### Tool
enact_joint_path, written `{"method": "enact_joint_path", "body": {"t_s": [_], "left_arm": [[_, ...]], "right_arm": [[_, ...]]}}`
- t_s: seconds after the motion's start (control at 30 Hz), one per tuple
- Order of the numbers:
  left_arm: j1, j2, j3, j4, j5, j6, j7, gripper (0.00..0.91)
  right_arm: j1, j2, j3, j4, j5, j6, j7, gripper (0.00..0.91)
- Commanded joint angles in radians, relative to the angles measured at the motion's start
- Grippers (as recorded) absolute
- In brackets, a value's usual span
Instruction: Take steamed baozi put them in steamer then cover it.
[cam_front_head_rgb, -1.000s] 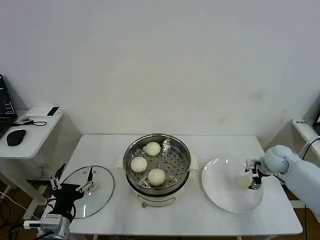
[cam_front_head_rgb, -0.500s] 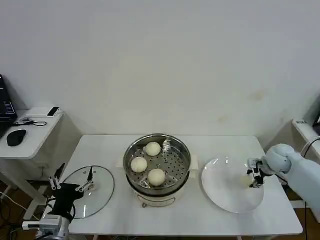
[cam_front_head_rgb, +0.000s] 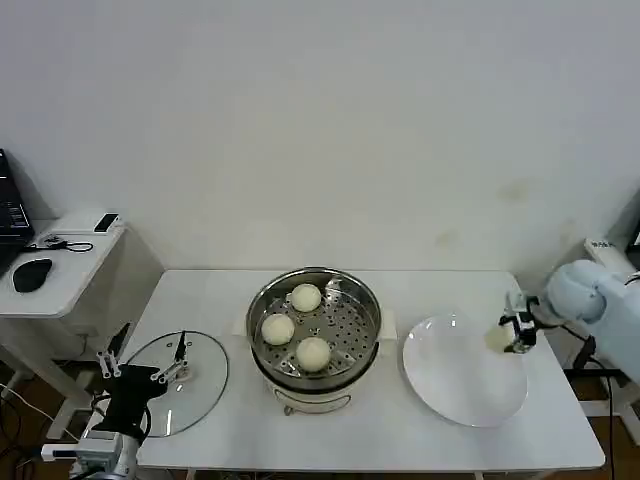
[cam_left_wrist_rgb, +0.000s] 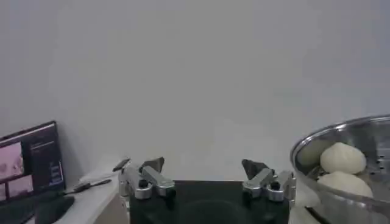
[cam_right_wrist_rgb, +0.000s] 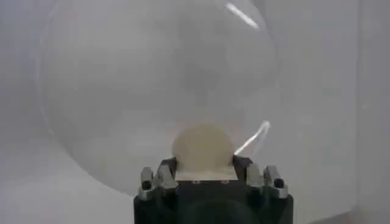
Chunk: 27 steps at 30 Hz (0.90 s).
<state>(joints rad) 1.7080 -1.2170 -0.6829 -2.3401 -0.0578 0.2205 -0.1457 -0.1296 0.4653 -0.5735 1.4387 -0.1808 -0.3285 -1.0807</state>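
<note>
The steamer (cam_front_head_rgb: 263, 303) stands mid-table with three steamed baozi (cam_front_head_rgb: 313, 352) on its perforated tray; its rim (cam_left_wrist_rgb: 341, 131) and two of the buns (cam_left_wrist_rgb: 342, 157) also show in the left wrist view. My right gripper (cam_front_head_rgb: 510, 334) is shut on a fourth baozi (cam_front_head_rgb: 497, 339), held above the right edge of the white plate (cam_front_head_rgb: 450, 385). In the right wrist view that baozi (cam_right_wrist_rgb: 202, 146) sits between the fingers (cam_right_wrist_rgb: 241, 165) over the plate (cam_right_wrist_rgb: 122, 91). The glass cover (cam_front_head_rgb: 205, 385) lies flat left of the steamer. My left gripper (cam_front_head_rgb: 143, 368) hangs open by the cover's left side, its jaws (cam_left_wrist_rgb: 203, 165) holding nothing.
A low side table (cam_front_head_rgb: 60, 280) with a mouse and a phone stands left of the white work table. A monitor (cam_left_wrist_rgb: 30, 161) shows at that side. The right arm reaches in from beyond the table's right edge.
My right gripper has lifted the baozi off the plate. The left arm, cover and steamer have not moved.
</note>
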Motion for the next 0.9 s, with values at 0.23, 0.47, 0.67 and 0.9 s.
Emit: {"method": "enact_joint_path", "body": {"t_s": [0.23, 0.47, 0.67, 0.9], "left_arm": [[-0.002, -0.008, 0.006, -0.008, 0.009, 0.002, 0.0, 0.907], [0.001, -0.01, -0.003, -0.006, 0.007, 0.002, -0.001, 0.907], [0.0, -0.016, -0.011, -0.005, 0.006, 0.002, -0.002, 0.907], [0.001, -0.023, -0.01, -0.002, 0.016, -0.005, 0.002, 0.907]], "right_arm": [[0.722, 0.108, -0.551, 0.219, 0.372, -0.129, 0.11, 0.635], [0.755, 0.316, -0.585, 0.217, 0.584, -0.262, 0.235, 0.635], [0.714, 0.421, -0.599, 0.203, 0.707, -0.338, 0.341, 0.635], [0.666, 0.482, -0.612, 0.187, 0.798, -0.398, 0.411, 0.635]]}}
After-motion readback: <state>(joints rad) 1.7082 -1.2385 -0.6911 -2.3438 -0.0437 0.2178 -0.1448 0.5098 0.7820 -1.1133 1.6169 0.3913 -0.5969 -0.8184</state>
